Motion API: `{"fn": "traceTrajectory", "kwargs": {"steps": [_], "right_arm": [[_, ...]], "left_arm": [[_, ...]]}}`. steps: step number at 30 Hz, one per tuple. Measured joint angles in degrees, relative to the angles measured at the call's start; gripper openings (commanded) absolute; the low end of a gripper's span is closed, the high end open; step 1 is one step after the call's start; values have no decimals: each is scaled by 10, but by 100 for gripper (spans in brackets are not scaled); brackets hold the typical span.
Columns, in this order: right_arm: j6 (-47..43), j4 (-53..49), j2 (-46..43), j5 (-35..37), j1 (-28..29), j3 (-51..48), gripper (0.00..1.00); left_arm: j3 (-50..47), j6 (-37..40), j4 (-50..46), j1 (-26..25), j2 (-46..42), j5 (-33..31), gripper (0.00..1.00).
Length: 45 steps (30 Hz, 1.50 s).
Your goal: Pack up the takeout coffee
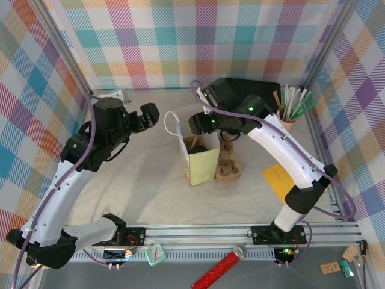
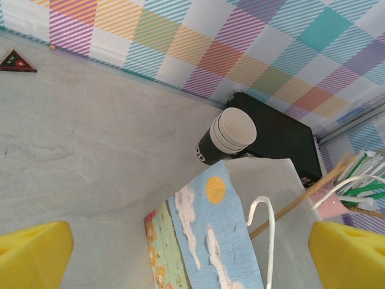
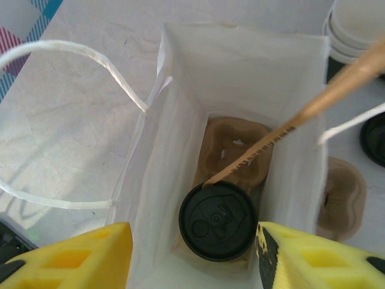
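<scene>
Both end effectors are standing spread as I am watching from the console. The right end effector (image 3: 192, 262) is hanging over the open mouth of the bag (image 3: 240, 66), its yellow fingers (image 3: 78, 259) parted to either side and pinching nothing. The coffee (image 3: 218, 221) is sitting upright inside the bag, down at the bottom at the end nearest the wrist camera, with its black lid facing up. It is resting in a carrier (image 3: 234, 150), whose other pocket is lying empty behind it. A stirrer (image 3: 301, 114) is leaning aslant across the bag, its lower end touching the lid's far edge.

The left end effector (image 1: 147, 114) is hovering left of the bag with a clear gap between them, wide open and gripping nothing. From its wrist I am seeing the bag's painted side (image 2: 204, 241) and, beyond it, a stack of lidless cups (image 2: 225, 138) standing upright on the surface (image 2: 90, 150).

A second carrier (image 1: 228, 168) is lying on the surface, touching the bag's right side.
</scene>
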Motion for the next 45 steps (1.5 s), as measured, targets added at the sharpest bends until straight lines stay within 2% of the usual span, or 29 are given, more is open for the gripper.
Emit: {"fn": "traceTrajectory", "kwargs": {"steps": [11,17,27,38,40,45], "right_arm": [[2,-10,2,20,-16,33,51],[12,-8,42,6,-46,77,40],[32,-12,174,-14,-115,199,41],[31,-2,217,-32,-127,209,39],[31,6,221,-33,-127,209,32],[28,20,231,-40,-128,214,23]], "left_arm": [[0,0,0,0,10,5,100],[0,0,0,1,9,7,100],[0,3,0,4,9,10,100],[0,5,0,14,10,10,100],[0,5,0,14,10,10,100],[0,5,0,17,12,10,100]]}}
